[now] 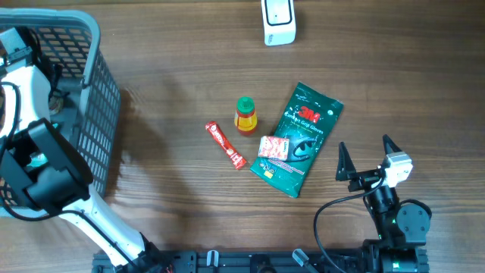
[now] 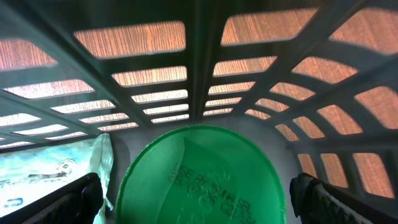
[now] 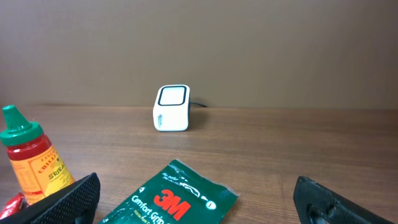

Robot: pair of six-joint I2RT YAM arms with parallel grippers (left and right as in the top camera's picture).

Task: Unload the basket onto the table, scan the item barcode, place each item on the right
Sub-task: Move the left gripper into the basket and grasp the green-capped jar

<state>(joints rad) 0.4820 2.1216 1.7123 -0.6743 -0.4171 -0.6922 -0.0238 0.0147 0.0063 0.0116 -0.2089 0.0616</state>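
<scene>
Tools on both arms stand wide apart, gripping nothing. Overhead, we see the right tool (image 1: pixel 365 145) beside the green glove pack (image 1: pixel 309 121), the white scanner (image 1: pixel 278 21) at the desk's (image 1: pixel 174 212) far edge, and the left arm reaching into the grey basket (image 1: pixel 92 34). Our left wrist view shows the left tool (image 2: pixel 199 198) over a green lid (image 2: pixel 199 168) inside that basket. Our right wrist view shows the scanner upright beyond the glove pack
</scene>
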